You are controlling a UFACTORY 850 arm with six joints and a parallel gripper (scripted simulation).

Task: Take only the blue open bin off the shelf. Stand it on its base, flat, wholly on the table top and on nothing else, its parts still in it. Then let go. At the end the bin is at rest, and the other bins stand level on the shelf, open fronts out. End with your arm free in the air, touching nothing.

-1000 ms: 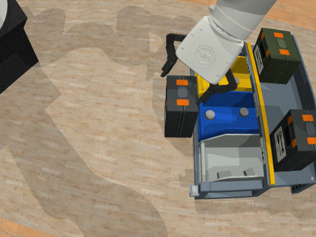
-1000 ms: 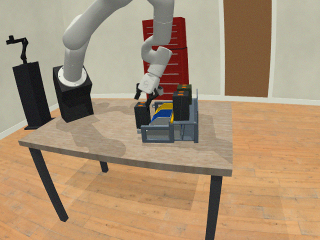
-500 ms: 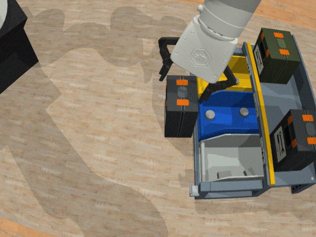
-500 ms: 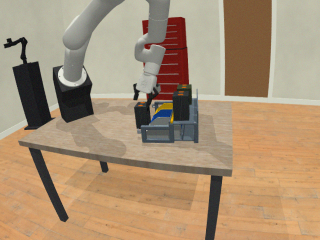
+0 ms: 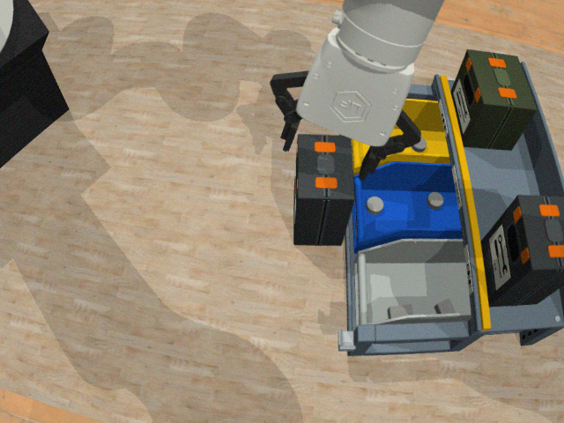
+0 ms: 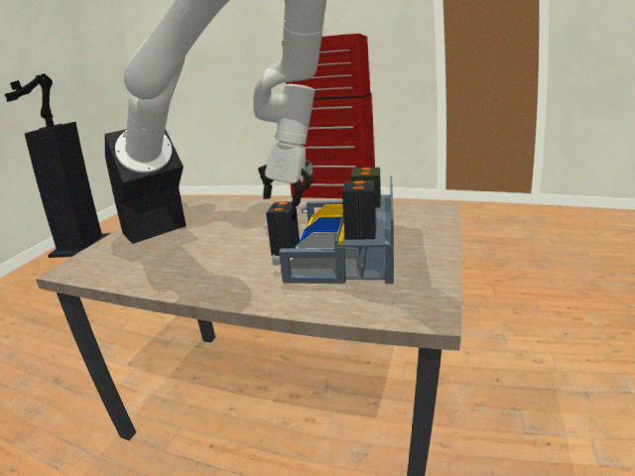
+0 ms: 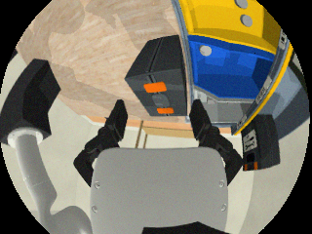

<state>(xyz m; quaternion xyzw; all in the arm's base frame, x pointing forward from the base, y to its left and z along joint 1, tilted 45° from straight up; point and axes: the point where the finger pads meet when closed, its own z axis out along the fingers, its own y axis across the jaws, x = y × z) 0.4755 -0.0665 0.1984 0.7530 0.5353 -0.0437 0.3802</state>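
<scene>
Claw wide open, nothing in its grip, up above the black case! Blue bin sits on the shelf, between yellow bin and grey bin, two round parts visible inside.

Near the gripper I count three open bins, three upright cases, and one shelf; beyond it, one red cabinet.
</scene>
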